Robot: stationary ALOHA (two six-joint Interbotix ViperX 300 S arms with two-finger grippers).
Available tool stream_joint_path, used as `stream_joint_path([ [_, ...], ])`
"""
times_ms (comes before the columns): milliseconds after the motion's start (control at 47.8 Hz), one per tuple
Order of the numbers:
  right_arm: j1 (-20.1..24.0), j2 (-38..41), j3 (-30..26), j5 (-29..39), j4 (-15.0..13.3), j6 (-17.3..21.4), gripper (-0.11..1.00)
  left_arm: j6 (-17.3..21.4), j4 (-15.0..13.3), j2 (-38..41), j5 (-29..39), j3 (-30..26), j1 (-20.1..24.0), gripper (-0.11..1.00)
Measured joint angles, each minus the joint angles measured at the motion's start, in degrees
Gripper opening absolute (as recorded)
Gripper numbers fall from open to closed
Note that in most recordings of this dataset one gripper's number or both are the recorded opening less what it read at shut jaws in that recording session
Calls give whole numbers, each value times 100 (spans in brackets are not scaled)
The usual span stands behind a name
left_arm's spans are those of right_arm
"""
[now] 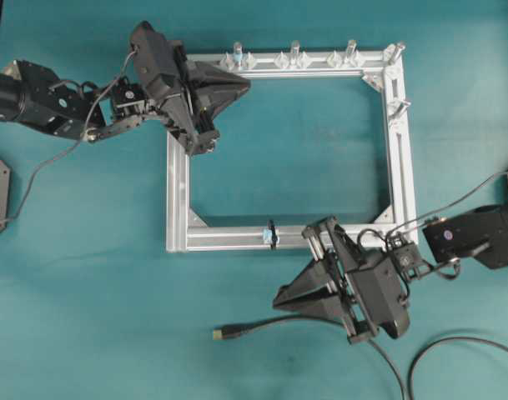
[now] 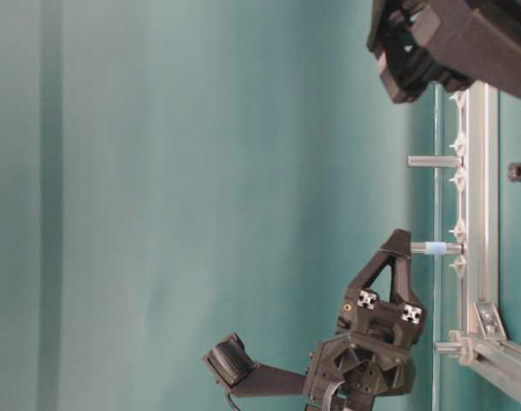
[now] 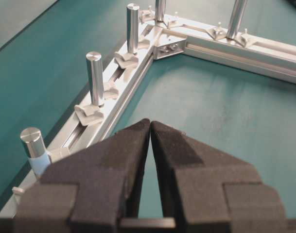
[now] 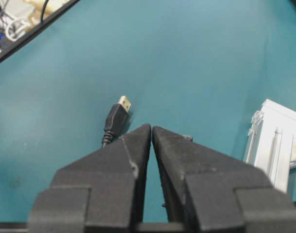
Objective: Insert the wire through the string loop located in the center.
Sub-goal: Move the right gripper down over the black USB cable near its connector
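Closest to the right wrist lens we see the right gripper [image 4: 151, 127], its two black foam-faced jaws pressed together at the tips with nothing between them. Just past its tips, on the teal table [image 4: 196, 58], lies the wire [image 4: 114, 121]: a thin black round cable that thickens into a small rectangular black plug, ending in a short yellowish-metal tip that points away from us. From overhead we follow the same wire [image 1: 262, 325] as it runs from its gold tip at lower left, under the right gripper [image 1: 280, 298], then curls off toward the lower right edge. It lies free on the table, just below the silver frame [image 1: 399, 142] and apart from it.

The string loop [image 1: 271, 235] sits around the middle of the frame's lower bar, a tiny black ring standing across the bar with a pale-blue speck just beside it on the left. The plug tip rests below and left of the loop, apart from it.

In the left wrist view the left gripper [image 3: 150, 121] is likewise pressed together at the tips, holding nothing. It hovers over the frame's upper left corner in the overhead view [image 1: 245, 82], looking along a row of upright silver pegs [image 3: 95, 77] set in the frame's channel, the nearest one with a pale-blue band
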Motion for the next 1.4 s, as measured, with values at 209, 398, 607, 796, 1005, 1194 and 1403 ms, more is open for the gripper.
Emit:
stream_joint_path([
  [209, 9, 9, -9, 0, -9, 62, 0, -18, 193, -466, 817, -62, -114, 0],
  [398, 18, 9, -44, 0, -9, 97, 0, -26, 193, -712, 1406, -70, -114, 0],
  [607, 18, 9, -141, 114, 0, 237, 0, -26, 193, -835, 1503, -62, -202, 0],
  [796, 26, 0, -176, 316, -9, 264, 0, -35, 193, -844, 1538, -26, -255, 0],
  [1005, 79, 9, -176, 439, 0, 272, 1, -35, 202, -844, 1564, -9, -264, 0],
  [1194, 114, 9, -220, 606, 9, 272, 40, -35, 193, -835, 1564, -18, -281, 0],
  [1403, 123, 44, -352, 694, 70, 290, 45, -35, 193, -835, 1600, -9, -308, 0],
])
